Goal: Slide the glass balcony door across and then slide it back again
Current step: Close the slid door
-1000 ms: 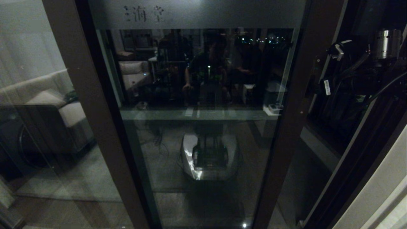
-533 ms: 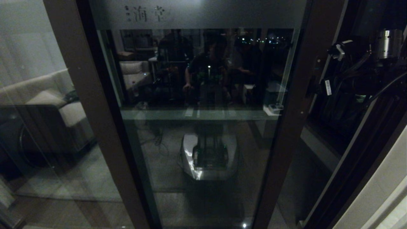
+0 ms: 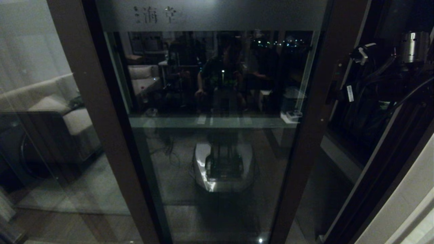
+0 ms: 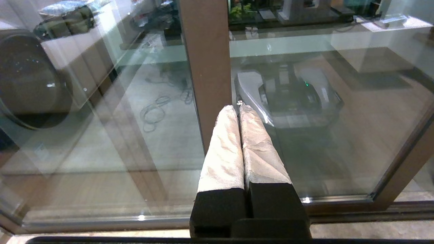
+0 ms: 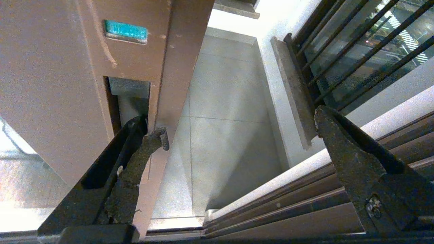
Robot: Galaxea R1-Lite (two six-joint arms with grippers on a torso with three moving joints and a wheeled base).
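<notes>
**Right claw at door edge, left claw parked shut**

Head view: The door [image 3: 210, 101] fills the middle of the picture, standing upright. Its frosted top strip [image 3: 210, 15] bears characters at upper left. Dark brown stiles run down both sides of the glass. The glass reflects a room and the robot's own base [image 3: 223, 167]. To the left, a second glass panel [image 3: 44, 118] sits beside the door. To the right of the right stile is a gap, with the right arm [image 3: 376, 78] raised in it, cabled, near the stile. The claw itself is lost in the dark here.

Left wrist view: The left gripper [image 4: 237, 108] points at the lower glass, near a brown stile [image 4: 206, 67]. Its two white-wrapped fingers [image 4: 225, 149] are pressed together, holding nothing, apart from the glass.

Right wrist view: The right gripper [image 5: 237, 128] has its jaws spread wide. One finger [image 5: 135, 159] lies against the door's edge, its tip at the recessed slot [image 5: 130, 98] in the stile. The other finger [image 5: 349, 159] stands well off, over the floor tracks [image 5: 288, 210]. Nothing is clamped between them. Beyond the door edge lies a tiled floor [image 5: 223, 112] and a barred window [image 5: 356, 44].
</notes>
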